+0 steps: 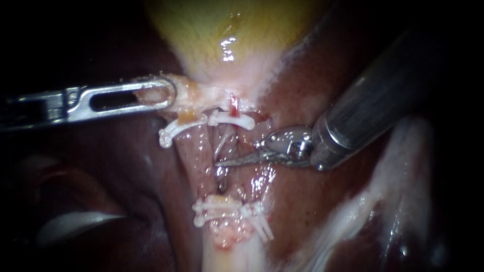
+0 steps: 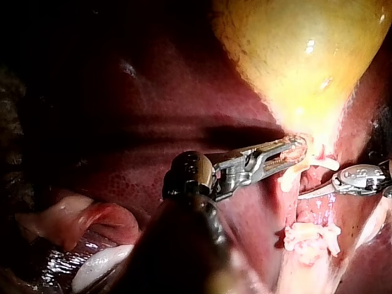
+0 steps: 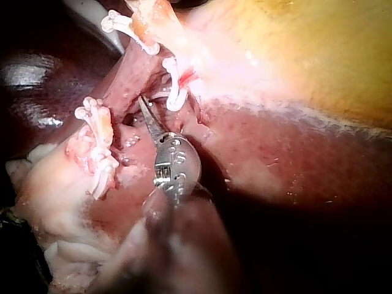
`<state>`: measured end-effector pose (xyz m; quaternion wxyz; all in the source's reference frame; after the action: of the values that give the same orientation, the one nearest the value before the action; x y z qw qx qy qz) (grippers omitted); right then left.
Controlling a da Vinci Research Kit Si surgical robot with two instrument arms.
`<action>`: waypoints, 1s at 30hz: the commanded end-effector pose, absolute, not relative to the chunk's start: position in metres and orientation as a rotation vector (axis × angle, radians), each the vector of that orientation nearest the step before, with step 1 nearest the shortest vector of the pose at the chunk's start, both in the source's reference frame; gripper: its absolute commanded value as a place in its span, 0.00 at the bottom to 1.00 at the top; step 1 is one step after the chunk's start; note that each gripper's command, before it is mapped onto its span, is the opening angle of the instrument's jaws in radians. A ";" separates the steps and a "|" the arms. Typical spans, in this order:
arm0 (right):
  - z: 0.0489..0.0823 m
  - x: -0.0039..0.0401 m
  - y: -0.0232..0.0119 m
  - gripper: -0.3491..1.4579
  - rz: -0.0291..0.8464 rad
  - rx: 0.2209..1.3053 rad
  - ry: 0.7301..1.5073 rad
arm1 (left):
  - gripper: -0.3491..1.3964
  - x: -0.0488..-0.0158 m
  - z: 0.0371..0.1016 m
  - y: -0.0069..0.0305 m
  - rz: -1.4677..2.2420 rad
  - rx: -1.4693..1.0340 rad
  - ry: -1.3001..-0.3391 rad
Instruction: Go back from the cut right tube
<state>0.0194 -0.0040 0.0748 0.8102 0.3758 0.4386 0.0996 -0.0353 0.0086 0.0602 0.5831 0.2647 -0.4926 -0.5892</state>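
Step in hand: backing out after the cut. As I read it, the retreat has not yet started.

- Nearest: pale stalk [image 1: 229, 254] runs up into the lower clips [image 1: 222, 209], a white cluster lying across it.
- Just beyond: the cut right tube [image 1: 228, 137]. There is an open gap between the lower clips and the upper right clip [image 1: 233, 120], with a dark hole at its near end. A red spot shows on the stump past that clip.
- Right instrument [image 1: 222, 163] comes in from the right, and its end effector sits in that gap. Its thin blades lie together and hold nothing. Cannot tell if the tip touches the tissue or is just over it.
- Left of the gap: the other tube [image 1: 194, 151] looks whole, with the upper left clip [image 1: 179, 130] at its far end.
- Farther: left instrument [image 1: 170, 94] comes in from the left, its end effector clamped on pale tissue at the narrow end of the gallbladder [image 1: 217, 30].
- Liver [image 1: 302, 100] lies dark red all around.

Next move, my judgement: draw the right instrument back along its own shaft, far and right, with the blades together. It must clear the upper right clip and the other tube. The left hold should not slacken.

Containers: 0 in view. The gallbladder is the only sac, and it looks full and unopened.
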 end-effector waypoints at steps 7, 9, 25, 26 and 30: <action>0.0742 0.0195 -0.0044 0.00 0.217 0.793 0.938 | 0.00 -0.0354 0.0602 0.0086 -1.375 0.618 -1.150; 0.0740 0.0195 -0.0046 0.17 0.224 0.782 0.946 | 0.00 -0.0353 0.0602 0.0086 -1.375 0.619 -1.150; 0.0729 0.0190 -0.0049 0.92 0.265 0.699 1.003 | 0.00 -0.0353 0.0602 0.0085 -1.375 0.619 -1.150; 0.0727 0.0188 -0.0048 0.92 0.254 0.672 1.009 | 0.00 -0.0353 0.0602 0.0085 -1.374 0.619 -1.150; 0.0711 0.0171 -0.0040 0.95 0.228 0.549 1.015 | 0.00 -0.0353 0.0602 0.0085 -1.374 0.618 -1.150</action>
<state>0.0165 -0.0037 0.0704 0.8386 0.2396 0.4783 0.1032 -0.0353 0.0085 0.0602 0.5833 0.2650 -0.4928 -0.5888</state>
